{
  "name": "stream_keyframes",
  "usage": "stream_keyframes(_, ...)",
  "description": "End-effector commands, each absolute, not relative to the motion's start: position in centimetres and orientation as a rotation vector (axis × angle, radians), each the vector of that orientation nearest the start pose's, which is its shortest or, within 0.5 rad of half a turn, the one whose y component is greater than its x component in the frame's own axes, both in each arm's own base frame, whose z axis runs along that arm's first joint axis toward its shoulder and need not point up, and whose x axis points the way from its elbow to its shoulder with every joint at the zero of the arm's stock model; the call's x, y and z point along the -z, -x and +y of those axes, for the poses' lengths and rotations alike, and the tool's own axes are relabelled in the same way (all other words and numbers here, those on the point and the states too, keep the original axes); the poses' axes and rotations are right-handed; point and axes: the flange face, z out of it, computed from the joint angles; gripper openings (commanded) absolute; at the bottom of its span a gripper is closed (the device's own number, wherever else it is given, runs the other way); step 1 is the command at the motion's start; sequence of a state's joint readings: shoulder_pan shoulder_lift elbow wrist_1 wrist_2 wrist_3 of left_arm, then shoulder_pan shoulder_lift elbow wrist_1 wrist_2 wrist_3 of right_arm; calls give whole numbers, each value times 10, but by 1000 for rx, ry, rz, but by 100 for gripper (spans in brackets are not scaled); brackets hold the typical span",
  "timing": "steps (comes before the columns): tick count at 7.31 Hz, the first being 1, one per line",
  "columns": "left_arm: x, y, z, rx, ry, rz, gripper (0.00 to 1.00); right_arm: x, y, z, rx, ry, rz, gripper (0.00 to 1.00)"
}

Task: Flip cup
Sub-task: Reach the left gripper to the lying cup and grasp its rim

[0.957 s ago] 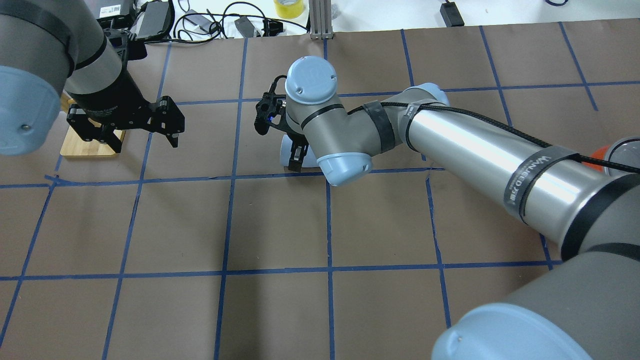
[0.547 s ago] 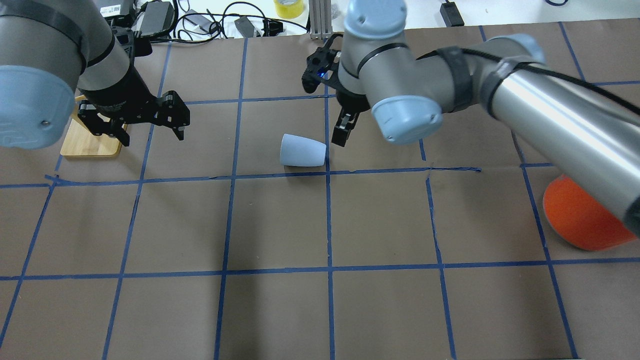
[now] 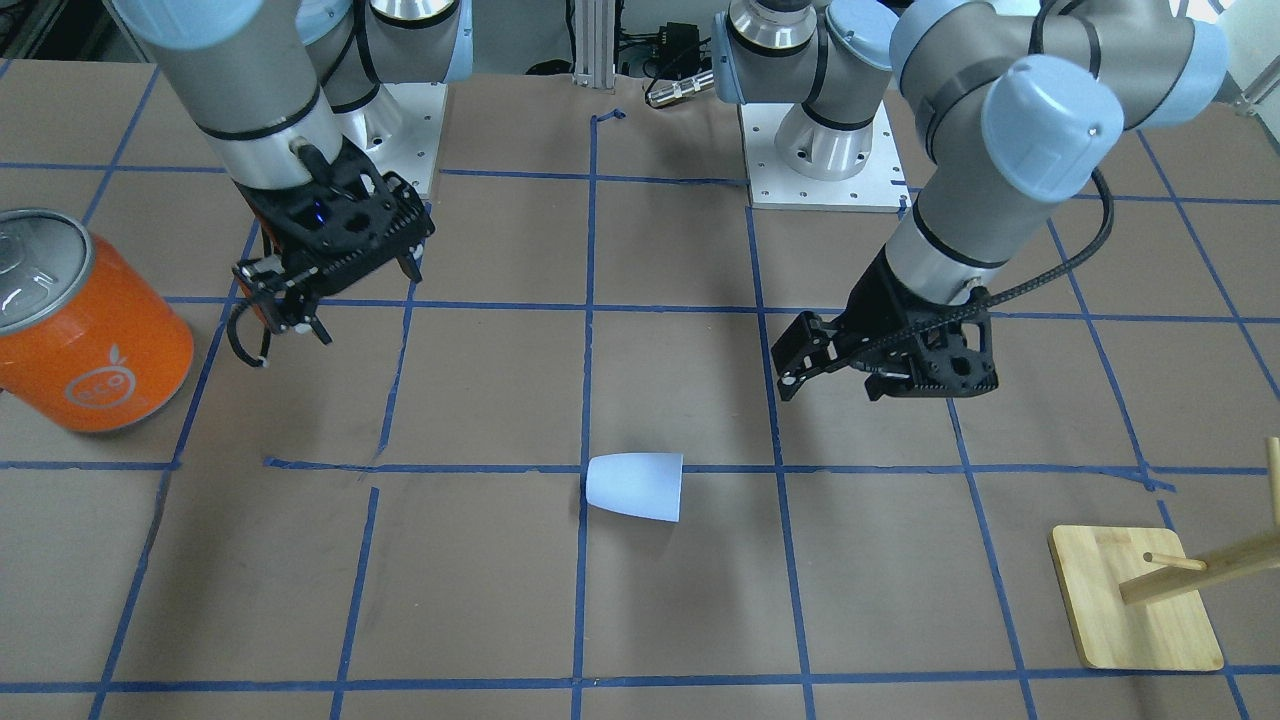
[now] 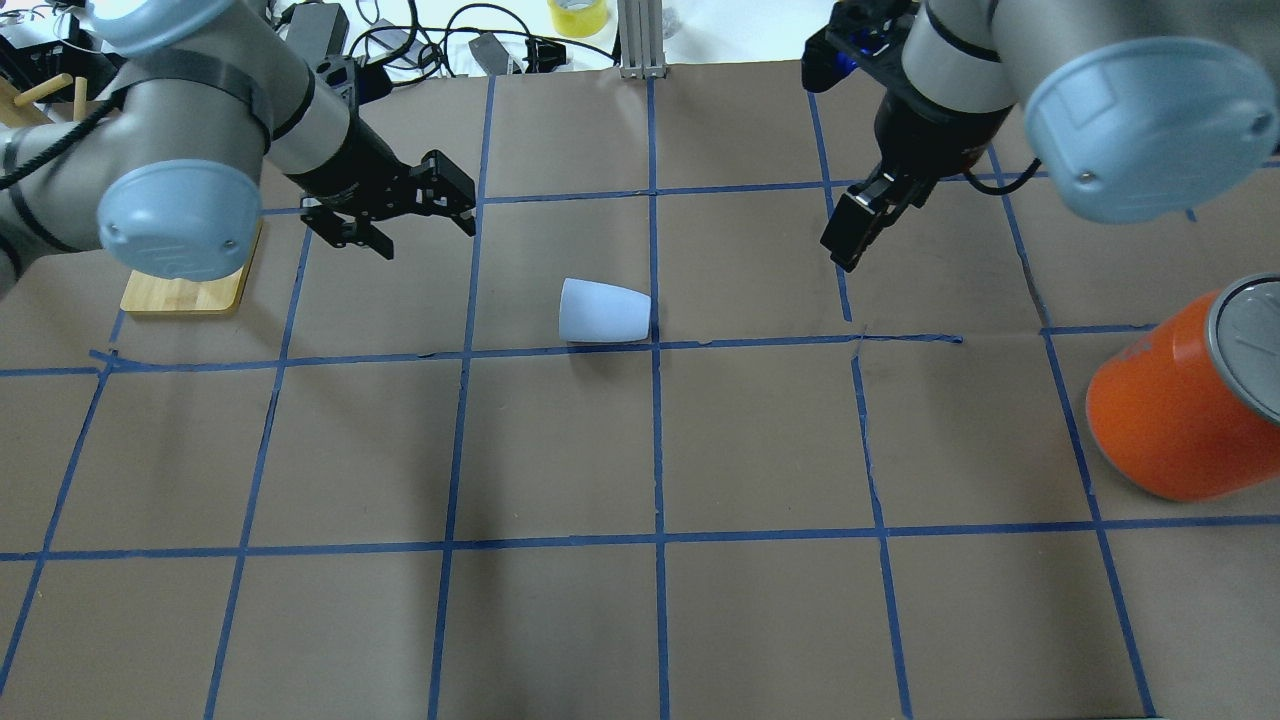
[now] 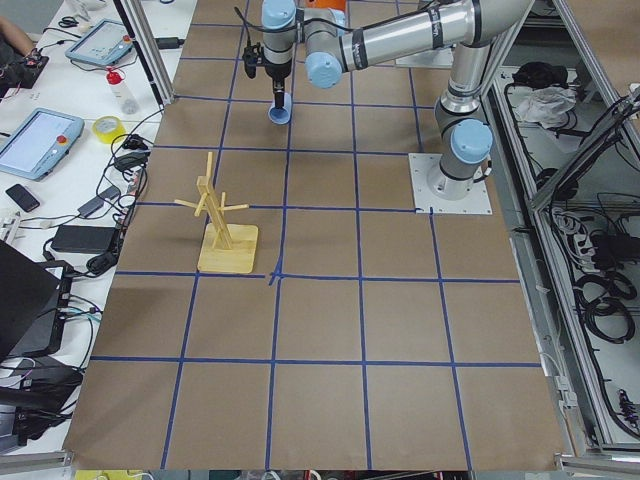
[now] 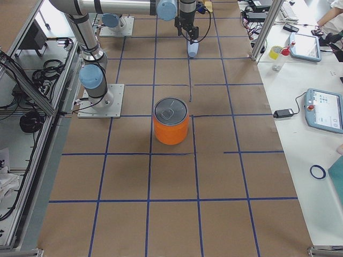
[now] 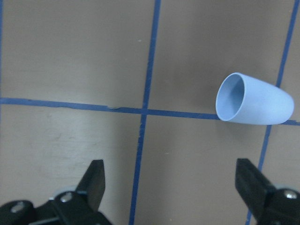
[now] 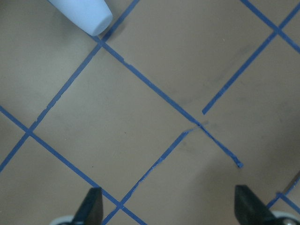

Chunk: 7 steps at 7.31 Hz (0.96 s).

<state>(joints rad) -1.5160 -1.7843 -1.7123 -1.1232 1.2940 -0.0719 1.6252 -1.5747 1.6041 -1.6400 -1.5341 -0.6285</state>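
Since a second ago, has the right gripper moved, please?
Yes. The right gripper has pulled away from the cup toward the robot's right, crossing the tape line beside it.

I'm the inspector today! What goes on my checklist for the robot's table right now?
Surface: brown paper table with a blue tape grid.
Job's things: cup lying on its side, mouth toward the robot's left side, nothing touching it.
Clutter: orange can upright; wooden peg stand.
Grippers: left gripper open, empty; right gripper open, empty.
Cables: black cable looped at the left wrist; cords on the far bench.
Surroundings: yellow tape roll; tablets on side benches.
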Motion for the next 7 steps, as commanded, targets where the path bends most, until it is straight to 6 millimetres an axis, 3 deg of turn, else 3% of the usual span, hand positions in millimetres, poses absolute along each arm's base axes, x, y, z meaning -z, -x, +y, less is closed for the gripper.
stream_keyframes(1,-293,146,-610,195,187,3563,100,-530,-152,-448,184,890,3028,100)
stream_keyframes(3,-256,168,-619,167,146,3604,100,-532,-150,-448,202,541,3101,100)
stream_keyframes(4,-241,193,-614,110,100,3611,100,-536,-147,-449,203,490,3120,100)
stream_keyframes(6,-218,205,-613,18,151,3612,100,-537,-146,-449,204,379,3132,100)
stream_keyframes(7,-215,213,-611,5,126,3614,92,-538,-142,-450,207,170,3144,100)
